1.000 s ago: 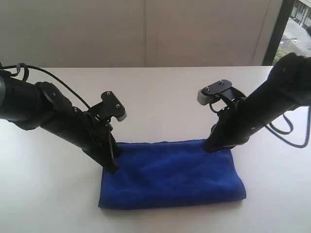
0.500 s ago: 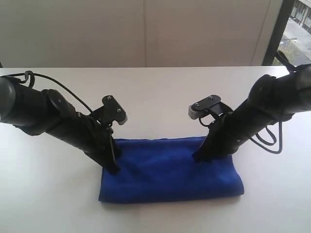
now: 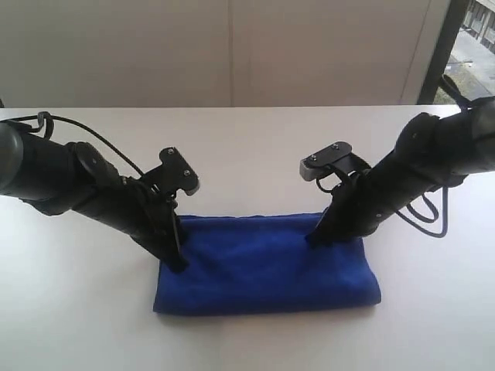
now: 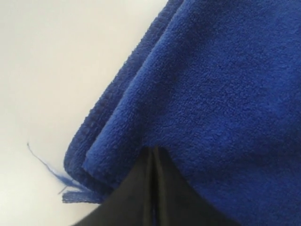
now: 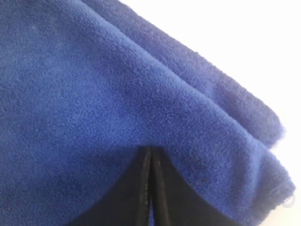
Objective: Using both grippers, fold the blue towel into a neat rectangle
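The blue towel (image 3: pixel 263 270) lies folded in a flat rectangle on the white table (image 3: pixel 247 147). My left gripper (image 3: pixel 178 265) is shut, its tips pressing down into the towel's left end near the back corner. My right gripper (image 3: pixel 312 241) is also shut, with its tips pushed into the top layer a little in from the back right corner. In the left wrist view the shut fingertips (image 4: pixel 152 149) dent the towel (image 4: pixel 221 84), stacked layers show at its edge, and a loose thread (image 4: pixel 42 160) trails off the corner. The right wrist view shows the shut tips (image 5: pixel 149 148) sunk in the towel (image 5: pixel 94 84).
Bare white table surrounds the towel on all sides. A pale wall stands behind the table's far edge, with a window strip (image 3: pixel 479 39) at the far right. Black cables hang from both arms, one looping beside the right arm (image 3: pixel 433 209).
My right gripper has pressed down on the towel's top, shifting only slightly left. The towel's right and front edges have drawn in slightly. The left gripper has barely moved.
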Tool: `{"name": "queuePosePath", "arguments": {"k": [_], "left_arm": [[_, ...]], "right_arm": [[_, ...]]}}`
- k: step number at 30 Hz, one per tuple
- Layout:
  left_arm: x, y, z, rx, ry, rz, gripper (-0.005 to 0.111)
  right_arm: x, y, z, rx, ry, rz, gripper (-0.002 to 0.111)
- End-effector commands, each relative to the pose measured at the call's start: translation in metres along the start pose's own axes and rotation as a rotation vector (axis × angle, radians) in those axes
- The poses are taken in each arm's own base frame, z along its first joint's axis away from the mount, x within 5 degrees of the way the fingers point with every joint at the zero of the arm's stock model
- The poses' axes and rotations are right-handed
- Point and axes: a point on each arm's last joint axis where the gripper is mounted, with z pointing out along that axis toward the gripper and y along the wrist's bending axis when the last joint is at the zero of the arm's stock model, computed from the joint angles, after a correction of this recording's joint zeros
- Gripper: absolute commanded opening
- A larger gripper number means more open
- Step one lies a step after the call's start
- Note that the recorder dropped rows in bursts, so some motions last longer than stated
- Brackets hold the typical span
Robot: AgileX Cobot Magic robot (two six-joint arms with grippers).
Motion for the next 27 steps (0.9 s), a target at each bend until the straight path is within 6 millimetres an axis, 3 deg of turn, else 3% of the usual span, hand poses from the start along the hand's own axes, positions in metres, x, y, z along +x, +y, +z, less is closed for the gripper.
{"name": "queuePosePath", "arguments": {"k": [1, 5, 7, 9, 11, 13, 16, 18, 23, 27], "left_arm": [[-0.01, 0.001, -0.02, -0.023, -0.048, 0.013, 0.0], [-0.03, 0.002, -0.059, -0.074, -0.15, 0.035, 0.0], [-0.041, 0.0, -0.087, -0.09, -0.214, 0.046, 0.0], [-0.051, -0.003, -0.122, -0.115, -0.3, 0.021, 0.0], [-0.062, -0.01, -0.18, -0.167, -0.449, -0.042, 0.0], [-0.063, -0.019, -0.22, -0.2, -0.552, -0.068, 0.0], [-0.051, -0.032, -0.252, -0.225, -0.625, -0.067, 0.0], [-0.031, -0.05, -0.278, -0.24, -0.688, -0.081, 0.0], [0.011, -0.075, -0.297, -0.263, -0.757, -0.119, 0.0], [0.044, -0.091, -0.307, -0.309, -0.837, -0.169, 0.0]], "right_arm": [[-0.013, 0.002, -0.025, 0.046, -0.083, -0.044, 0.0], [-0.025, 0.01, -0.068, 0.092, -0.195, -0.078, 0.0], [-0.031, 0.017, -0.098, 0.116, -0.268, -0.099, 0.0], [-0.034, 0.027, -0.137, 0.15, -0.365, -0.111, 0.0], [-0.03, 0.043, -0.193, 0.206, -0.503, -0.088, 0.0], [-0.018, 0.058, -0.232, 0.237, -0.572, -0.064, 0.0], [-0.003, 0.073, -0.263, 0.252, -0.606, -0.079, 0.0], [0.014, 0.086, -0.288, 0.267, -0.644, -0.089, 0.0], [0.05, 0.103, -0.317, 0.346, -0.759, -0.077, 0.0], [0.075, 0.111, -0.326, 0.396, -0.832, -0.035, 0.0]]}}
